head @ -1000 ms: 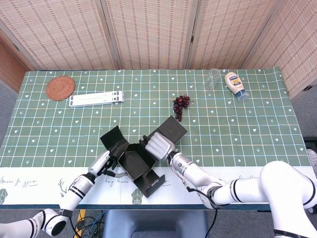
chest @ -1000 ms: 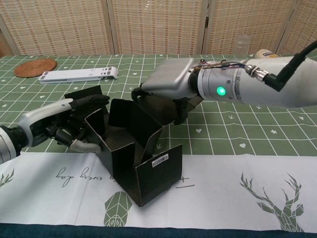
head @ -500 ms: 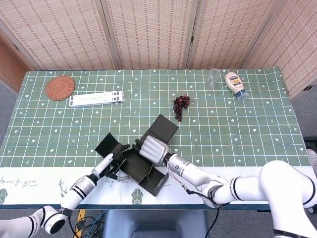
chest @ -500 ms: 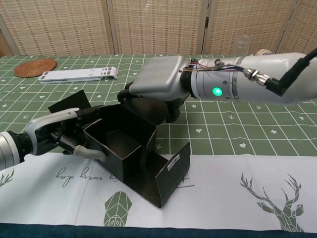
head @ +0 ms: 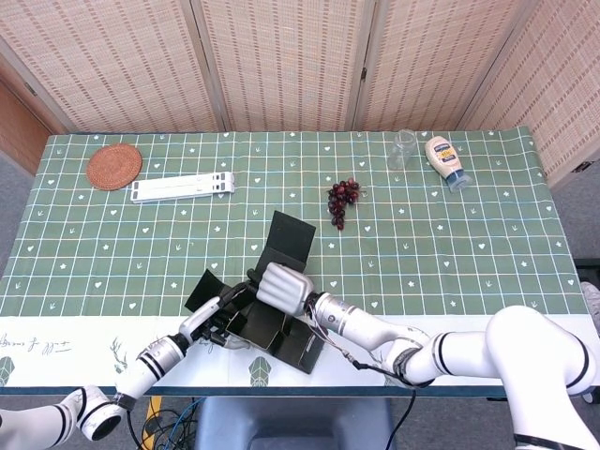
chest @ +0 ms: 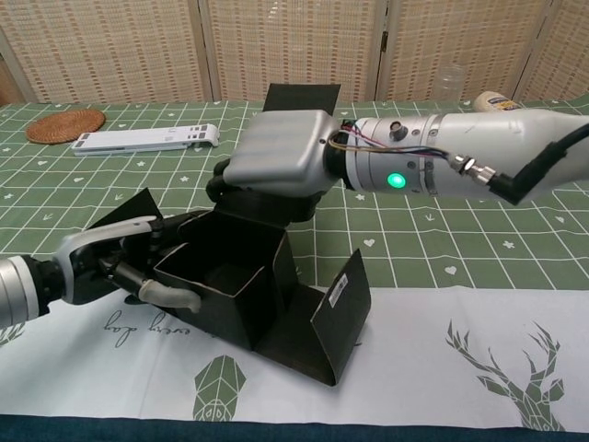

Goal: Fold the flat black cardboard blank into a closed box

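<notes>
Near table (head: 75, 328) edge: black cardboard box (chest: 253, 295), half-formed and open-topped, sits on the white runner (chest: 442, 359). Front flap (chest: 340, 313) with a barcode label stands loose on the near right side; a taller flap (head: 288, 236) rises at the far side.

Left hand (chest: 124, 267) grips the box's left wall, fingers (chest: 170, 295) curled over the rim, another side flap (chest: 124, 210) splaying out behind it.

Right hand (chest: 276, 166) is on the box's tall far flap, fingertips hidden behind the cardboard; whether it pinches the flap, cannot tell.

Further back: grapes (head: 342, 199) mid-table. Far left, a white flat stand (head: 183, 187) and a woven coaster (head: 114, 166). Far right, a clear glass (head: 403, 148) beside a squeeze bottle (head: 445, 161) lying down.
</notes>
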